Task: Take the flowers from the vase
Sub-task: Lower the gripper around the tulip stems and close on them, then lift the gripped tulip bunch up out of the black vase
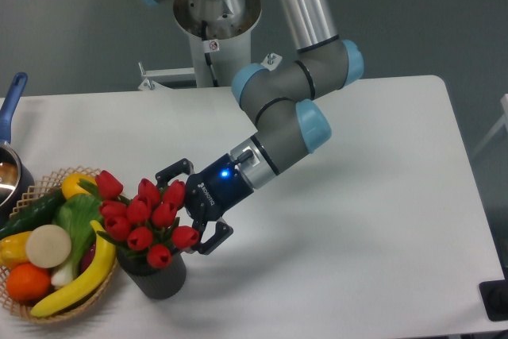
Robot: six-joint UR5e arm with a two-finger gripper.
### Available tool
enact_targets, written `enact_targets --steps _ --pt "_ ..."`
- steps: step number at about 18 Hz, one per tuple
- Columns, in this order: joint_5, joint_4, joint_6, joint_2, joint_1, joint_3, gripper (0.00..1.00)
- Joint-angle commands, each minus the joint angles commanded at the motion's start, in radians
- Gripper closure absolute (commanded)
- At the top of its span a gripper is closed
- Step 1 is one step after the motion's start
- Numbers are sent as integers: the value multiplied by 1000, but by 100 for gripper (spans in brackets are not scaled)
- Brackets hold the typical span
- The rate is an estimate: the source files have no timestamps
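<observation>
The flowers, a bunch of red tulip buds, stand in the vase, a short dark grey ribbed cylinder near the table's front left. My gripper is open, reaching in from the right at bud height. One finger is above the right-hand buds, the other is below and right of them. The rightmost buds lie between the fingers. The stems are hidden by the buds and the vase.
A wicker basket of plastic fruit and vegetables sits directly left of the vase, with a banana leaning against it. A pot with a blue handle is at the far left edge. The arm's base stands behind the table.
</observation>
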Motion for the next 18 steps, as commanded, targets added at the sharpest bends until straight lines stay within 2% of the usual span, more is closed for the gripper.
enact_targets --steps 8,9,12,15,17,18 --pt "2 2 2 -3 -23 -9 0" --pt "0 2 2 -2 -23 -11 4" --pt "0 2 2 -2 -23 -11 30" --pt "0 2 27 -5 -23 -9 66" --pt "0 2 64 -2 -18 -11 82" --pt "0 2 63 1 -17 -9 86"
